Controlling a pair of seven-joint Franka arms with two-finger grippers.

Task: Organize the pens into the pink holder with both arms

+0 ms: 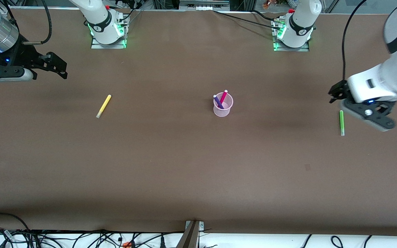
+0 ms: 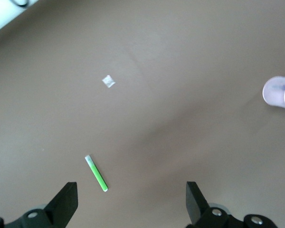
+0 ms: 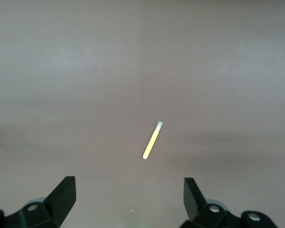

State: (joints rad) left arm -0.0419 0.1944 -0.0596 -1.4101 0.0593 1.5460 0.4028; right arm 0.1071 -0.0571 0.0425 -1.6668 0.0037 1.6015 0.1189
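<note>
The pink holder [image 1: 223, 106] stands upright mid-table with the dark purple pen [image 1: 218, 102] and the magenta pen [image 1: 223, 97] leaning in it. The yellow pen [image 1: 103, 106] lies flat toward the right arm's end. The green pen [image 1: 341, 122] lies flat toward the left arm's end. My left gripper [image 1: 336, 92] is open and empty, up in the air beside the green pen. Its wrist view shows the gripper [image 2: 132, 202], the green pen [image 2: 96, 173] and the holder [image 2: 278, 92]. My right gripper [image 1: 56, 66] is open and empty, up in the air, apart from the yellow pen. Its wrist view shows the gripper [image 3: 129, 199] and the yellow pen [image 3: 152, 140].
The arm bases [image 1: 108, 27] [image 1: 293, 31] stand along the table's edge farthest from the front camera. A small pale patch [image 1: 307, 167] marks the brown table, also in the left wrist view [image 2: 108, 81]. Cables [image 1: 81, 237] run along the nearest edge.
</note>
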